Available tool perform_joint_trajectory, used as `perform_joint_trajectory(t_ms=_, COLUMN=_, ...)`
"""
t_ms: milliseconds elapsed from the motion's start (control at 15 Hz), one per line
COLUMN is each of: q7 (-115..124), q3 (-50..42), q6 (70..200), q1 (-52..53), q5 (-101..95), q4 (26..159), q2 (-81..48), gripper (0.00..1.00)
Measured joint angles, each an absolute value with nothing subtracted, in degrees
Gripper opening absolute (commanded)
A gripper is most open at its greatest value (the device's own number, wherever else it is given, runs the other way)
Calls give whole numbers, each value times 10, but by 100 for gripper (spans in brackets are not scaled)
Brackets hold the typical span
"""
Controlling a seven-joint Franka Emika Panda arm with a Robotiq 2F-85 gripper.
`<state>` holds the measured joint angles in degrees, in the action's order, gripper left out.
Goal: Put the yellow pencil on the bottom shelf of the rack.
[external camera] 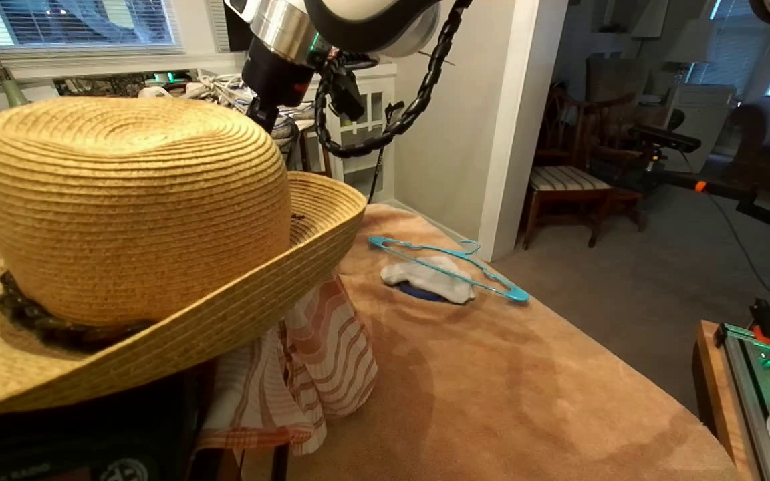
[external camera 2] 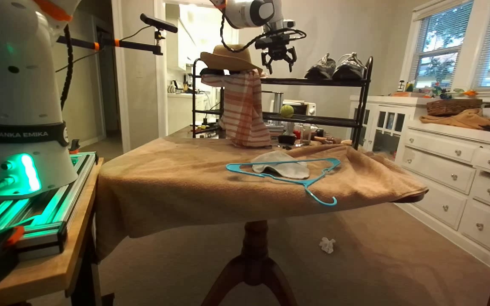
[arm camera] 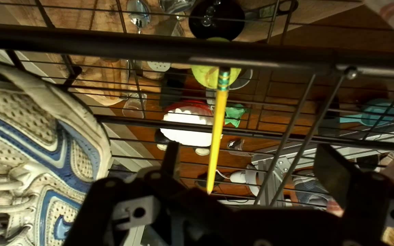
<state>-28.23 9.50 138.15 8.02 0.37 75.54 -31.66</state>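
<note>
1. Claw [external camera 2: 280, 67], its fingers [arm camera: 172, 158] spread apart and gripping nothing, hangs over the top shelf [external camera 2: 313, 81] of a dark wire rack [external camera 2: 369, 69] in an exterior view.

2. Below it, the wrist view shows the yellow pencil [arm camera: 218, 119] lying across that shelf, point toward the claw's base, eraser end at a thick rail [arm camera: 149, 47]; whether the two touch cannot be told. The bottom shelf [external camera 2: 332, 121], judged to be the lowest tier in sight, runs farther beneath the claw.

3. Trouble could start at the grasp: the pencil appears closer to the finger on the side of a running shoe [arm camera: 39, 153], so a straight closing might knock it askew before pinching it.

4. Wires [arm camera: 139, 122] pose another hazard. Lowered too far, the fingertips could snag; stopped too high, they could skim over the slim shaft.

5. Sideways drift risks bumping the shoe near the claw, or, on its opposite side, the striped cloth [external camera 2: 247, 106] hanging below a straw hat [external camera 2: 233, 58].

6. Delivery looks tight as well: reaching beneath the upper tier, the pencil could strike the frame, nudge a yellow-green ball [external camera 2: 286, 111], or slip through the gaps if released in line with the wires.
</note>
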Motion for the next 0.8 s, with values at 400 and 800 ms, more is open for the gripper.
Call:
perform_joint_trajectory(t_ms=400, q7=-282, q3=108, q6=1411, q1=63, q5=13, q4=755, q2=-329, gripper=95)
perform_joint_trajectory(t_ms=800, q7=-283, q3=124, q6=1431, q1=46, q5=25, q4=755, q2=-339, gripper=64)
